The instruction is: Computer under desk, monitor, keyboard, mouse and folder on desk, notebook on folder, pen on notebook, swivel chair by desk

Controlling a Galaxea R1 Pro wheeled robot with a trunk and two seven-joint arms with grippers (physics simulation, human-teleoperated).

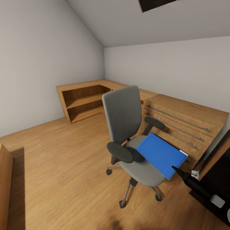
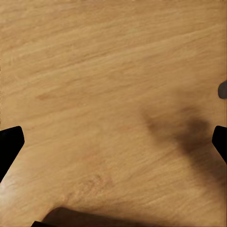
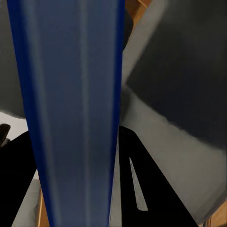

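One step looks under way. In the head view, the flat bright blue folder (image 1: 161,155) lies tilted over the grey upholstered swivel chair (image 1: 127,127), the right tool (image 1: 176,168) at its near corner; low wooden shelving (image 1: 83,99) stands behind. The left wrist view shows the left tool (image 2: 113,142) spread over light wooden floor (image 2: 94,71). In the right wrist view the folder runs edge-on between the fingers, apparently pinched.

Attic bedroom: sloped walls (image 1: 41,60), skylight (image 1: 155,4).
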